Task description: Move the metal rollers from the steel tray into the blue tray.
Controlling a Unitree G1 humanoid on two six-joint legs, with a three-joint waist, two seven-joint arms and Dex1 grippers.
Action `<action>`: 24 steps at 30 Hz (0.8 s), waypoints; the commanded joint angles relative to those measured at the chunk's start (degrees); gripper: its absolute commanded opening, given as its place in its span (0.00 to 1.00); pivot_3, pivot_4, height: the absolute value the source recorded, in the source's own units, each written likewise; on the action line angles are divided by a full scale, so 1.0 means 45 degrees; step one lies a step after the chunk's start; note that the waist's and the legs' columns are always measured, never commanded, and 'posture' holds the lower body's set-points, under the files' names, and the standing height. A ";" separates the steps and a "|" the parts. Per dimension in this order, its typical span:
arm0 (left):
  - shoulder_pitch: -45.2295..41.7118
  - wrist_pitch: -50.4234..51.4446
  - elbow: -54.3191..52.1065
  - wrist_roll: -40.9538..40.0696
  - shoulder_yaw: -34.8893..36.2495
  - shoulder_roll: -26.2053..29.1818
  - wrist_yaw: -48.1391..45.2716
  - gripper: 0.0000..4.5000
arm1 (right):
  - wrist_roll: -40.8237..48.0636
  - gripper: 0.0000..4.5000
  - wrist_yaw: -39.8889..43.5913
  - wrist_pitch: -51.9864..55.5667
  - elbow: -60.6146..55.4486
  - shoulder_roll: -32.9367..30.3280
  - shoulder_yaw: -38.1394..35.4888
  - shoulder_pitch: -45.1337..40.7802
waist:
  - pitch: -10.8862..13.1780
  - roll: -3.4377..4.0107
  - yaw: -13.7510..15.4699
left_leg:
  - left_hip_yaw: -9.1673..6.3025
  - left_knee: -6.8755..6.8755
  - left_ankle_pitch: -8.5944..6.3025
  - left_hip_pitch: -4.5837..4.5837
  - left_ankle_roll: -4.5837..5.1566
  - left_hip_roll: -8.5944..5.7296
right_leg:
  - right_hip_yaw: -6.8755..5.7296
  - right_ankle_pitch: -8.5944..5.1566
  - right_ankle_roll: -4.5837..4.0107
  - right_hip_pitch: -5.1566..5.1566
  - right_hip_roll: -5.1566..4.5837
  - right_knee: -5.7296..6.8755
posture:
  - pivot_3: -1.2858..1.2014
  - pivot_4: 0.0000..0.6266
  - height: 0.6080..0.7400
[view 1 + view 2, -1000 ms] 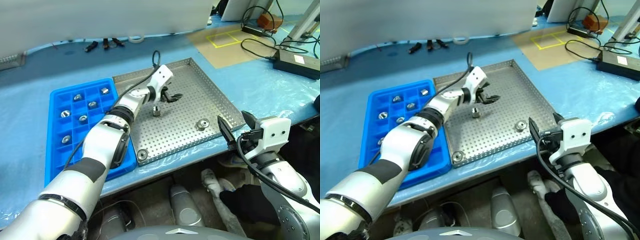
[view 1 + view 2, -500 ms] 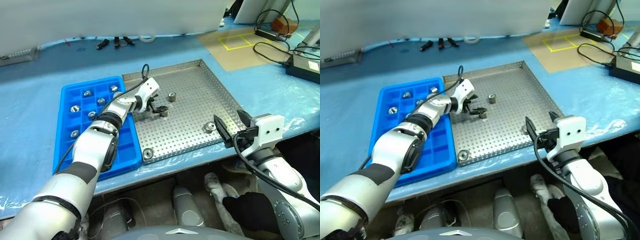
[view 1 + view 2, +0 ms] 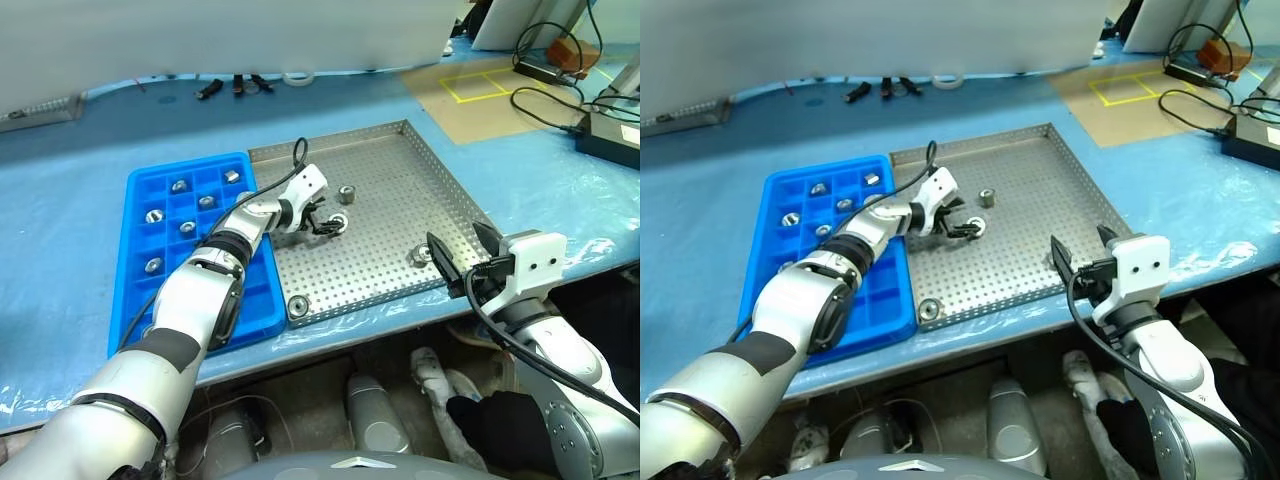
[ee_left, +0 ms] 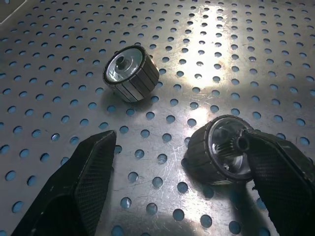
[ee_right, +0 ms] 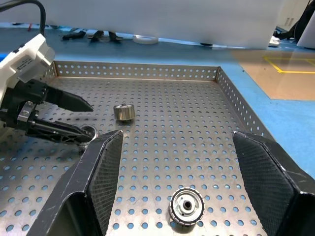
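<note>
Left wrist view, left pincer (image 4: 174, 167) spread, one finger touching a metal roller (image 4: 219, 150), another roller (image 4: 130, 73) near.

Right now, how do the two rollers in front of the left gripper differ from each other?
The nearer roller lies against one finger of the open left gripper; the farther roller lies apart, untouched. The nearer roller turns a toothed bore toward the camera, the farther roller a plain small hole. Both are ribbed metal cylinders on the steel tray, the nearer tilted, the farther upright.
</note>
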 commanded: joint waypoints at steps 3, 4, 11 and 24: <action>0.0188 0.0143 0.0002 0.0171 -0.0165 -0.0656 0.0381 0.95 | -0.0116 0.83 0.0024 -0.0065 -0.0396 0.0087 -0.0061 0.0054 | 0.0000 0.0000 -0.0001 | 0.0000 0.0000 0.0000 0.0001 0.0000 -0.0001 | 0.0000 0.0000 0.0000 0.0001 0.0000 -0.0001 | 0.27 0.24 1.00; 0.0211 0.0154 -0.0008 0.0145 -0.0166 -0.0763 0.0258 0.95 | -0.0129 0.83 0.0018 -0.0054 -0.0415 0.0100 -0.0051 0.0066 | 0.0000 0.0000 -0.0004 | 0.0000 0.0000 0.0000 0.0000 -0.0001 -0.0001 | 0.0000 0.0000 0.0000 0.0001 0.0000 -0.0002 | 0.27 0.24 1.00; 0.0514 0.0259 0.0027 0.0553 -0.0605 -0.1051 0.0238 0.76 | -0.0181 0.83 0.0011 0.0015 -0.0526 0.0152 -0.0052 0.0134 | -0.0003 -0.0001 -0.0088 | 0.0000 -0.0002 -0.0001 0.0010 -0.0001 0.0006 | -0.0001 -0.0001 0.0001 0.0005 0.0003 -0.0004 | 0.26 0.24 1.00; 0.0649 0.0298 0.0010 0.0492 -0.0553 -0.1018 0.0107 0.48 | -0.0244 0.83 0.0039 0.0053 -0.0557 0.0204 -0.0055 0.0165 | -0.0006 -0.0003 -0.0125 | -0.0026 -0.0009 -0.0026 0.0079 -0.0043 0.0001 | -0.0002 -0.0004 0.0006 0.0093 0.0003 -0.0031 | 0.26 0.24 1.00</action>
